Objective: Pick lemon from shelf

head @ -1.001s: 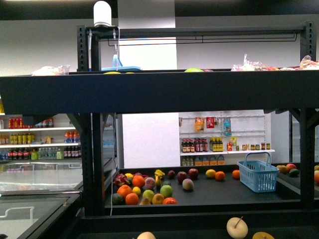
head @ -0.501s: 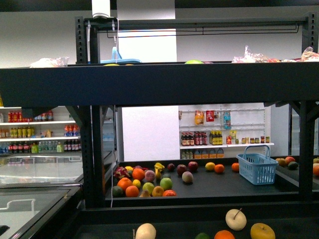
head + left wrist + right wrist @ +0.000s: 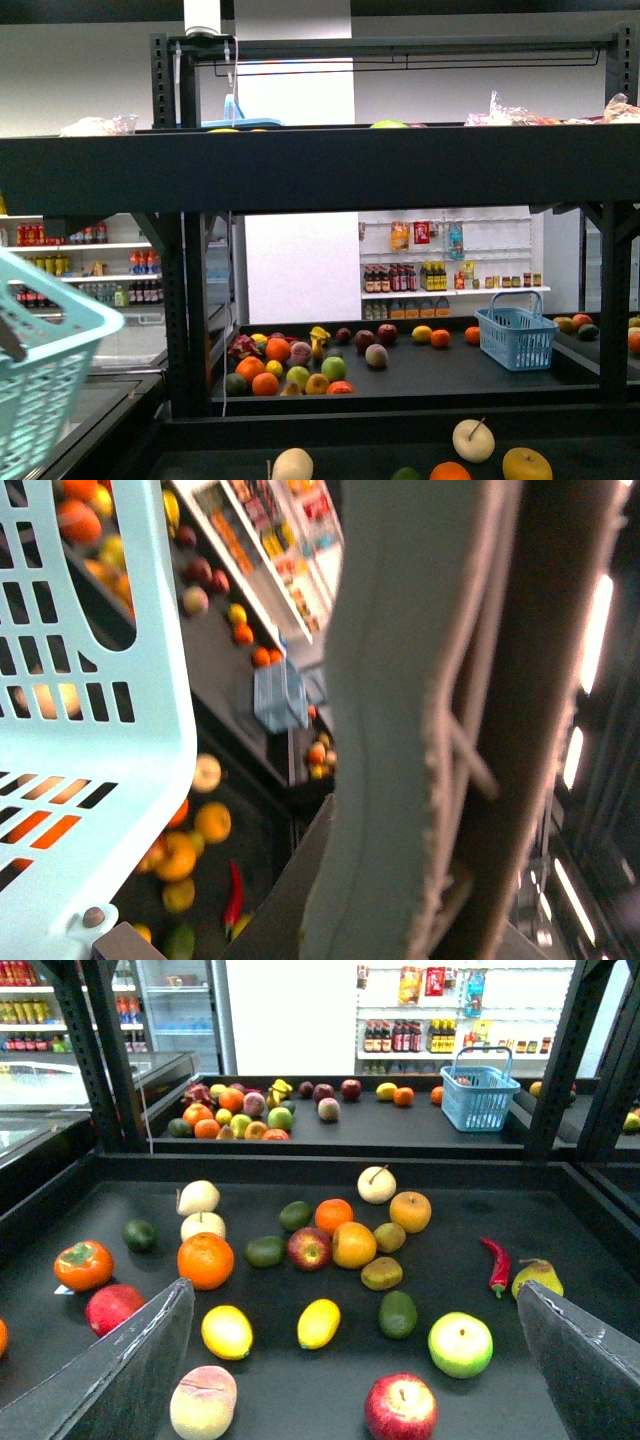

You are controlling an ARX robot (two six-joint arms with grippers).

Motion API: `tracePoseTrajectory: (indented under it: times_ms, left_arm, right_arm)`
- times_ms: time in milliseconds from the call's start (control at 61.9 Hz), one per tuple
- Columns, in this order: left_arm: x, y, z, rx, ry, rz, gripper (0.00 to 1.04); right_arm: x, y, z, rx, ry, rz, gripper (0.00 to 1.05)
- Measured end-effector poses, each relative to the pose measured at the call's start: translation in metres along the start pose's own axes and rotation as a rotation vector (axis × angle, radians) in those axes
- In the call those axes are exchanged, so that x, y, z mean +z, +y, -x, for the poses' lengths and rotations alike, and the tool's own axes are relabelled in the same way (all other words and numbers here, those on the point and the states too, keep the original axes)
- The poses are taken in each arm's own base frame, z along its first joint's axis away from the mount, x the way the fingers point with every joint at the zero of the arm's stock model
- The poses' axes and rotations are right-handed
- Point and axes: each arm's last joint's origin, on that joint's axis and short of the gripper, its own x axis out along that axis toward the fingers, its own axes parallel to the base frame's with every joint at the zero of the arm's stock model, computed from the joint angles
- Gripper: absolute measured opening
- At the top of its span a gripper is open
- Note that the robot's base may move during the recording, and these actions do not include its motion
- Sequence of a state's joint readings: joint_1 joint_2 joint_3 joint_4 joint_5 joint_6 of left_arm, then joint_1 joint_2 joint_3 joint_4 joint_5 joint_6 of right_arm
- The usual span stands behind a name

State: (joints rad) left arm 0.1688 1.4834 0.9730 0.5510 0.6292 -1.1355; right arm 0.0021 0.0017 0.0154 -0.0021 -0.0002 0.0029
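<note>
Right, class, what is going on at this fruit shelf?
The right gripper hangs open over the black metal shelf tier, where an oval yellow lemon lies among other fruit, not yet grasped. A pale blue slotted plastic basket is up beside the left gripper; whether that gripper holds it is unclear.

Two lemons (image 3: 227,1331) (image 3: 319,1323) — one red chili (image 3: 497,1263) — two baskets (image 3: 518,338) (image 3: 50,370).

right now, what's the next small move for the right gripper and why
Probably lower the right gripper toward the lemon nearest its centre: the jaws stand open and empty above the shelf, and that lemon lies free of the fruit around it.
</note>
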Motion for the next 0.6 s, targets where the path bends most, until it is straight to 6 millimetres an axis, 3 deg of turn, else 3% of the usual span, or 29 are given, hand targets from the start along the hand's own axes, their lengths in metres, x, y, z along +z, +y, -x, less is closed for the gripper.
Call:
tracePoseTrajectory:
  times_ms: [194, 307, 598]
  left_arm:
    - [-0.055, 0.006, -0.019, 0.012, 0.227, -0.005, 0.12]
    - [-0.092, -0.002, -0.037, -0.042, 0.366, -0.067, 0.12]
    - [-0.136, -0.007, -0.045, -0.123, 0.570, -0.110, 0.12]
  right_arm:
    - [0.000, 0.000, 0.000, 0.000, 0.000, 0.000, 0.97]
    - [0.000, 0.000, 0.000, 0.000, 0.000, 0.000, 0.97]
    - [0.000, 0.000, 0.000, 0.000, 0.000, 0.000, 0.97]
